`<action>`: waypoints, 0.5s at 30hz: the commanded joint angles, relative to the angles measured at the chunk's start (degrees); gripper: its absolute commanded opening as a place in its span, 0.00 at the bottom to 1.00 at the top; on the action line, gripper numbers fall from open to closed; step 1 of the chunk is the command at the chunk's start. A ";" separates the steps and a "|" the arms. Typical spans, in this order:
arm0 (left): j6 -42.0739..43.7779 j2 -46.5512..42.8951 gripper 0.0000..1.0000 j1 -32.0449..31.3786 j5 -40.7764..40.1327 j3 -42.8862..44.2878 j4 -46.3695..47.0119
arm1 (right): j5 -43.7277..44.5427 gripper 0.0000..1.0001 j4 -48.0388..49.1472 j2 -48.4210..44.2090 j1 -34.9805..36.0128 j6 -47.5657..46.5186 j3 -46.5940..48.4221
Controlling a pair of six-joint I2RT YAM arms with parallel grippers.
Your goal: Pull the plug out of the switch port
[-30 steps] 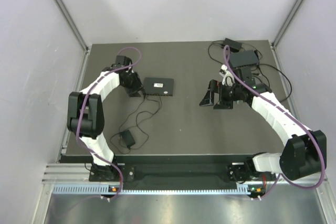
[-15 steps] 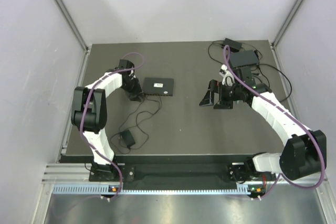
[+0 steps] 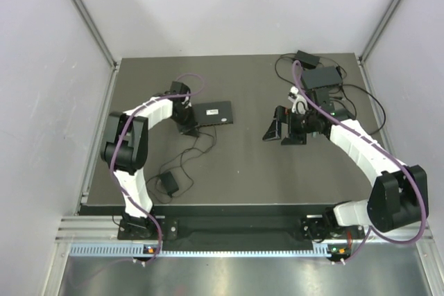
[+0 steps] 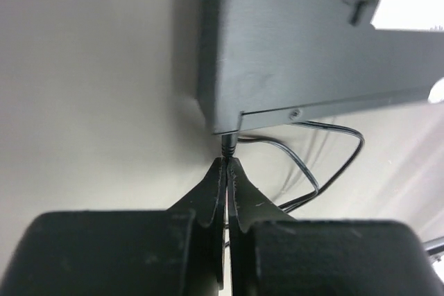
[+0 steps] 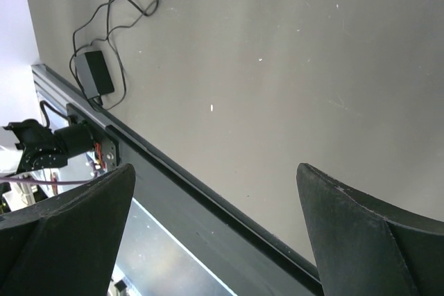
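The switch [image 3: 212, 112] is a flat black box lying left of the table's middle; the left wrist view shows it close up [image 4: 305, 39]. A small black plug [image 4: 227, 145] sits in the port on its near side, and its thin black cable [image 4: 326, 171] loops away to the right. My left gripper [image 4: 227, 164] [image 3: 187, 124] is shut on the plug's rear end, right against the switch. My right gripper [image 3: 276, 132] hovers open to the right of the middle, its fingers wide apart [image 5: 215, 171] with nothing between them.
The cable runs down to a black power adapter [image 3: 168, 184] [image 5: 94, 72] near the front left edge. Another black box [image 3: 322, 77] with tangled cables and a small adapter [image 3: 305, 55] lies at the back right. Grey walls close in three sides.
My left arm has swung right up to the switch and its gripper has shut on the plug. The switch has shifted slightly to the right. The right arm has barely moved.
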 commanded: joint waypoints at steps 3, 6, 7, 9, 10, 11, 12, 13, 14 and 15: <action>-1.86 1.03 0.00 -6.36 1.53 1.32 1.48 | -0.58 1.00 3.21 1.51 -0.54 -1.05 0.18; -3.18 2.17 0.00 -9.43 2.93 2.90 1.57 | -0.49 1.00 3.47 2.30 -0.63 -1.14 -0.35; -3.44 2.44 0.00 -11.27 3.29 3.25 1.39 | -0.58 1.00 3.91 2.83 -0.63 -1.32 -0.44; -4.41 2.97 0.00 -12.86 3.99 4.04 1.48 | -0.49 1.00 4.35 3.44 -0.54 -1.58 -0.70; -4.85 2.97 0.00 -14.18 3.99 4.05 1.39 | -0.49 1.00 4.61 4.32 -0.54 -1.49 -0.70; -5.55 2.97 0.00 -14.62 4.08 4.05 1.48 | -0.49 1.00 4.79 4.76 -0.63 -1.67 -0.61; -5.82 2.79 0.00 -15.06 4.26 3.96 1.74 | -0.49 1.00 5.05 5.20 -0.63 -1.58 -0.61; -6.17 2.53 0.00 -15.59 4.69 4.05 1.83 | -0.58 1.00 5.58 6.16 -0.63 -1.67 -0.27; -6.35 2.44 0.01 -15.68 5.05 4.05 1.74 | -0.75 1.00 5.93 6.61 -0.72 -1.58 -0.09; -6.17 2.18 0.06 -15.60 5.05 4.66 1.22 | -1.02 1.00 6.19 7.05 -0.54 -1.58 0.26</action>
